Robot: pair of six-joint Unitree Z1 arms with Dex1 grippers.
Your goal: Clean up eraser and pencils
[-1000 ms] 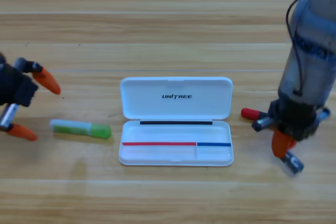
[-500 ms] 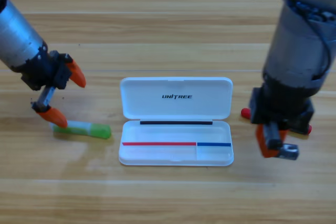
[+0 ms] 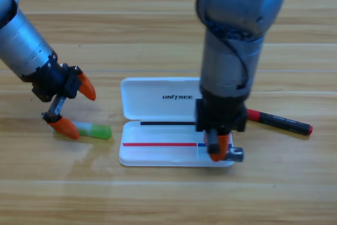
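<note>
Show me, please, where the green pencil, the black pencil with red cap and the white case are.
green pencil [image 3: 95, 130]: high view, its middle.
black pencil [image 3: 281, 121]: high view, its black body.
white case [image 3: 158, 98]: high view, its open lid.

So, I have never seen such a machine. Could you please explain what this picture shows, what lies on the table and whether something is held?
There is one camera, fixed above a wooden table and looking down. The two grey columns are robot arms; each ends in a black gripper with two orange jaws.

In the middle lies an open white case. The right gripper points down over the case's right end; whether it holds anything cannot be seen from here. The eraser is not visible.

The left gripper is at the left, jaws spread, one tip at the end of the light green pen, which lies flat on the table. It has not grasped it.

To the right of the case lies the black pen with a red cap, untouched.
</note>
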